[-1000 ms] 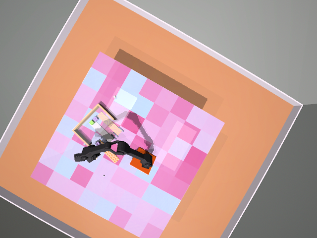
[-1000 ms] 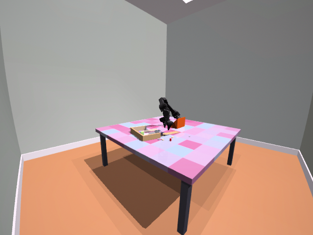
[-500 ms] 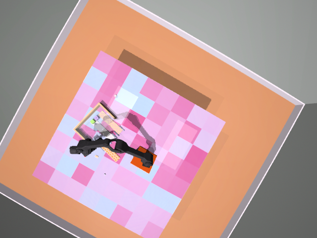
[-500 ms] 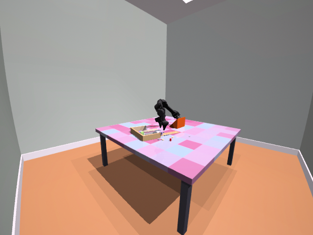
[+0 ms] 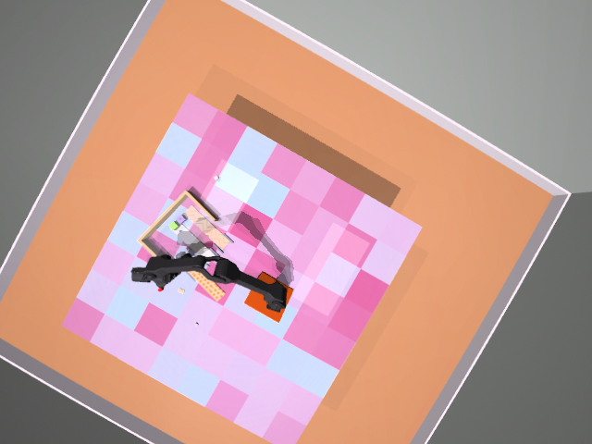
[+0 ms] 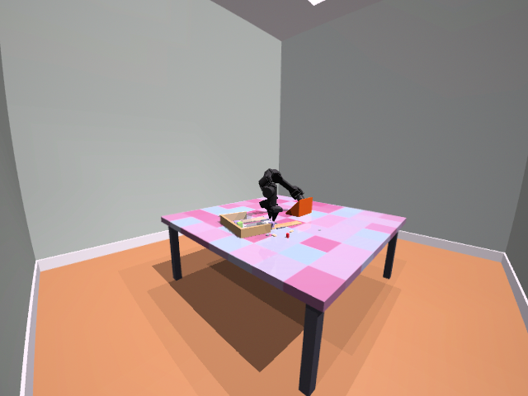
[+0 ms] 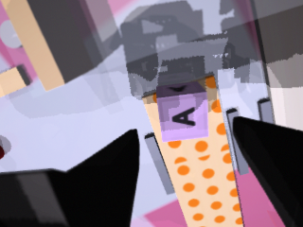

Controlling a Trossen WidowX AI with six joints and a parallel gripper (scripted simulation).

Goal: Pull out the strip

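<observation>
On the checkered pink-and-blue counter (image 6: pixel 323 264), the lilac cube labelled A (image 7: pixel 184 116) rests on the orange-dotted cream strip (image 7: pixel 203 182), ahead of and between the black tool's (image 7: pixel 185 156) fingers, which stand apart without touching it.

Labelled cube (image 7: pixel 183 116): pale purple, black letter "A" on the upper face, letter turned sideways in the wrist view; sits flat on the dotted strip near its far end, apart from both fingers.
Dotted strip (image 7: pixel 201 175): cream with orange dots, long and narrow, lying flat; runs from under the cube toward the camera, grey rails along both sides.
Strip from above (image 5: pixel 206 285): one end out on the desk beside the tan tray, the other end hidden under the arm.
Cube from above: too small to tell.
</observation>
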